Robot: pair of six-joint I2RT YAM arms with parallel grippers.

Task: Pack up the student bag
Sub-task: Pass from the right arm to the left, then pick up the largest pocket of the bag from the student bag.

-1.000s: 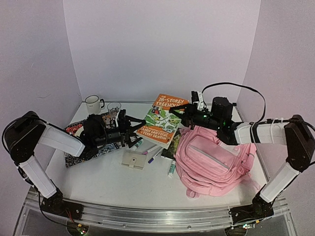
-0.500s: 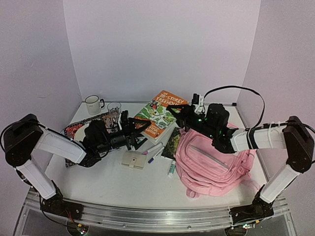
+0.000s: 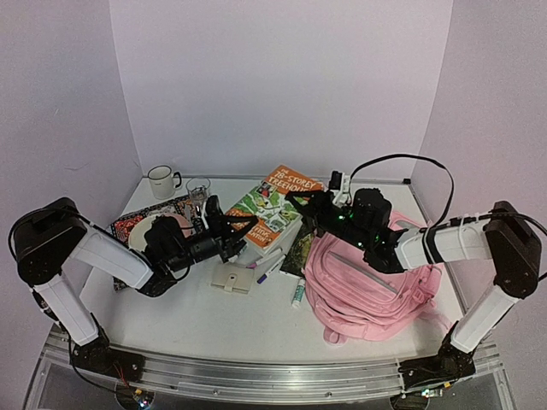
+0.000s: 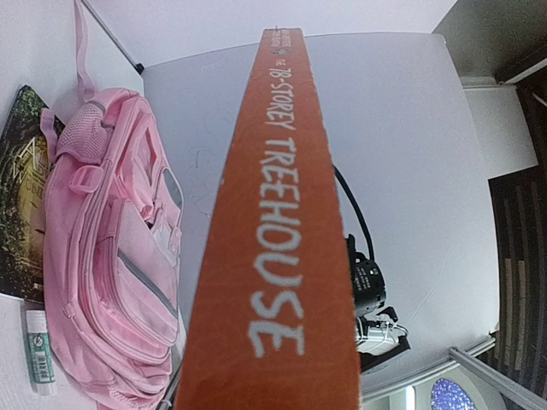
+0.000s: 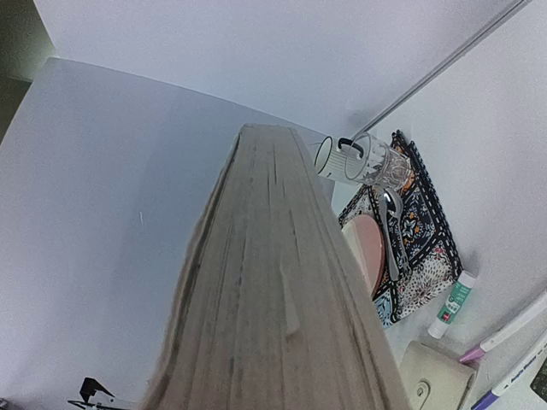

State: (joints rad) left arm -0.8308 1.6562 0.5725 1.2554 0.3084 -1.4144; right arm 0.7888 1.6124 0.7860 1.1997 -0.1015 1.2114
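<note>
Both sides of the book (image 3: 272,203) are pinched: your left pincer (image 3: 242,229) clamps its orange spine side, your right pincer (image 3: 301,203) its page side, holding it tilted between them. The student bag (image 3: 367,282) lies on the worktop (image 3: 197,316) just below and behind the right pincer

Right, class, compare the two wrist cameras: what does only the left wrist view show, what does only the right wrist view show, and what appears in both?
Left wrist only: the student bag, and the orange spine of the book with its title. Right wrist only: a mug, a glass, and a patterned mat with a spoon on it. Both: the book, close up and edge-on; the right wrist sees its page edges.
</note>
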